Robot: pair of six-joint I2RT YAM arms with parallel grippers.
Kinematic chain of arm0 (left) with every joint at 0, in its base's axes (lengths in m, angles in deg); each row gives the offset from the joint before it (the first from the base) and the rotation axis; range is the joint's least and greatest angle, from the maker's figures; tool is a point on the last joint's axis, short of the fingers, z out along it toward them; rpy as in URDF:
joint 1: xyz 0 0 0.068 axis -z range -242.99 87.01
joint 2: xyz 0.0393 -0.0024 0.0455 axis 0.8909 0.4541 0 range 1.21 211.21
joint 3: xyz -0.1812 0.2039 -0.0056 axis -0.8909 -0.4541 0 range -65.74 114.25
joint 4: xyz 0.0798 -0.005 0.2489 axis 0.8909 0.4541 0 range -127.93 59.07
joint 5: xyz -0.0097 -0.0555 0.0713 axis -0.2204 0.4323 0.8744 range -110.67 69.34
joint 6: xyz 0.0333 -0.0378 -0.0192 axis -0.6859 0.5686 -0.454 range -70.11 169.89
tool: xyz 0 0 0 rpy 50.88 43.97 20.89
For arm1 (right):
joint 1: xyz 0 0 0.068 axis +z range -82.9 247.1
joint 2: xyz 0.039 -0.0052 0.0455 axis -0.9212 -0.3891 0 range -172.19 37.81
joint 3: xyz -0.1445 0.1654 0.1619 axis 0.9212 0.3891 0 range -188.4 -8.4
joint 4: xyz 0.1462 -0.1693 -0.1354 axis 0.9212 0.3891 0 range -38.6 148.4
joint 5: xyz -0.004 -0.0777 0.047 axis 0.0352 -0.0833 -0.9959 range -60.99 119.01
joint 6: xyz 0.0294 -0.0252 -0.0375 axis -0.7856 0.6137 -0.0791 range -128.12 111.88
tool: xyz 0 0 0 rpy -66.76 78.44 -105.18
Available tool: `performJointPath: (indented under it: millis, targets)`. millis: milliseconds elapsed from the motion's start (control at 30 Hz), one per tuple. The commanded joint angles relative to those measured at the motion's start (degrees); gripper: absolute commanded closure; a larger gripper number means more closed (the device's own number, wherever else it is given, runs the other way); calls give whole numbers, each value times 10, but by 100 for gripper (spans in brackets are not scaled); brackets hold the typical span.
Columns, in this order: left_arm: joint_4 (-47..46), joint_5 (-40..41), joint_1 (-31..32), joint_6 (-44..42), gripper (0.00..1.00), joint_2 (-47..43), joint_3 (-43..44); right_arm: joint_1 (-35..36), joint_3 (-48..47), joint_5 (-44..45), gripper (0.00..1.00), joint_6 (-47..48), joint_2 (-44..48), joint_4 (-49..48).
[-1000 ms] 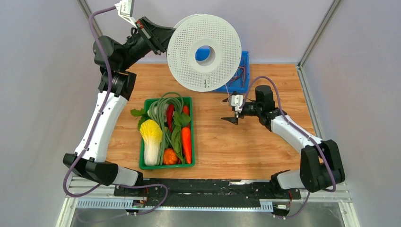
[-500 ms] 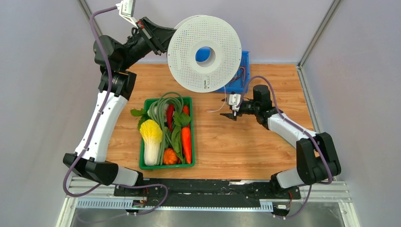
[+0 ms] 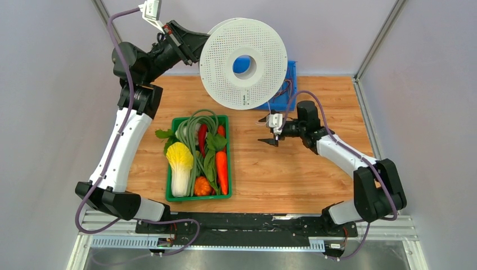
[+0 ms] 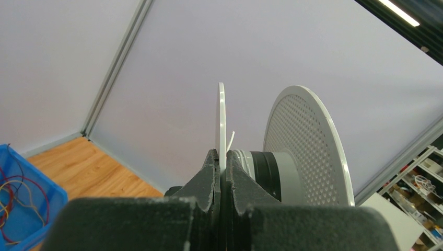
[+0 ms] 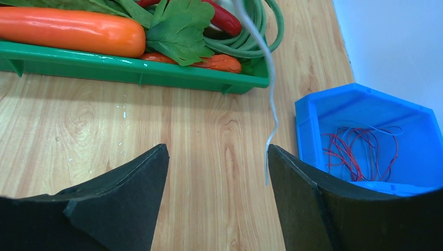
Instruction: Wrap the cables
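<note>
The pale-grey perforated spool [image 3: 225,62] is held up in the air at the back, its face turned to the top camera. My left gripper [image 3: 194,45] is shut on the rim of one thin flange [image 4: 221,120]. The other flange [image 4: 308,151] stands to the right in the left wrist view. A short end of the white wire [image 4: 230,140] sticks up by the hub. My right gripper [image 3: 270,140] hovers low over the table, open [image 5: 217,172]. The thin white wire [image 5: 270,110] hangs down in front of it and ends beside the inner face of its right finger [image 5: 292,183].
A green tray [image 3: 169,185] of toy vegetables lies at centre left; its rim also shows in the right wrist view [image 5: 130,70]. A blue bin [image 3: 289,84] with red wire coils stands at the back, behind the spool, and behind my right gripper [image 5: 308,115].
My right gripper has shifted a little to the left over the table and stays open. The loose wire beside it has moved. The left arm and spool have not moved.
</note>
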Motion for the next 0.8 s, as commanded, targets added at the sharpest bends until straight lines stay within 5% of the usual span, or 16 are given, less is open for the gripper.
performJointPath:
  millis: [0, 567, 767]
  targets:
    - [-43, 18, 2, 12, 100, -2, 18, 5, -32, 2, 25, 8, -27, -18]
    - [-45, 20, 2, 15, 100, 5, 16, 9, -55, 6, 41, -18, -56, -40]
    - [-44, 21, 2, 17, 100, 8, 23, 11, -61, 18, 56, -26, -70, -45]
